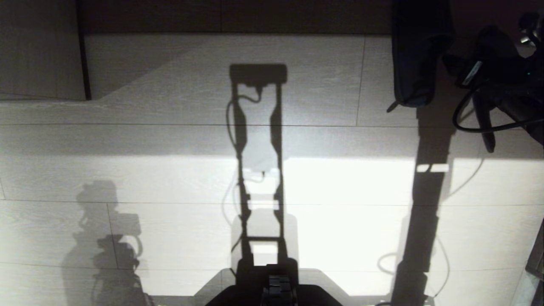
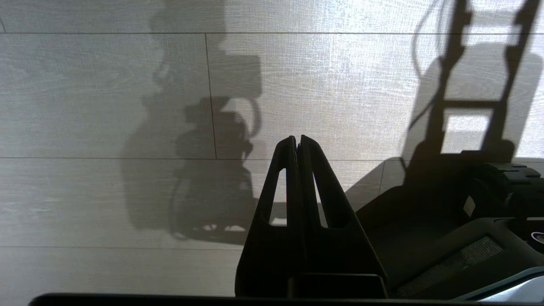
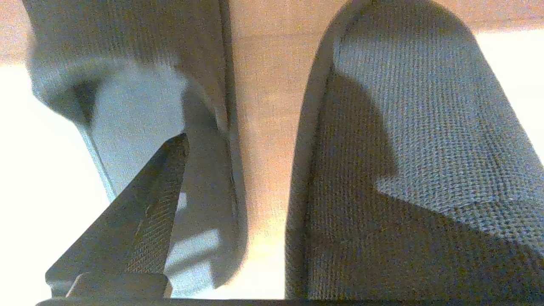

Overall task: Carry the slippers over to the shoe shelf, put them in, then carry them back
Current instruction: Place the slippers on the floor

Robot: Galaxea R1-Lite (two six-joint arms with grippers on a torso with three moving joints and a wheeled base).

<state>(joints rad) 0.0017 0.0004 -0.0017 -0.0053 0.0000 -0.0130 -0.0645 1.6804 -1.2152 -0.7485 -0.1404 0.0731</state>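
**Ann:** Head view first: where are the slippers (image 1: 414,55) lying?
**Me:** They are lying on the floor (image 1: 170,178), upper right. My right claw (image 1: 488,136) is standing wide beside them. My left claw (image 2: 297,142) is sitting pinched together.

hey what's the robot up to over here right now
The right gripper is open and down at the slippers on the pale wood floor, one finger inside one slipper's opening. In the head view only one slipper shows, at the upper right beside that arm. The left gripper hangs shut over bare floor.
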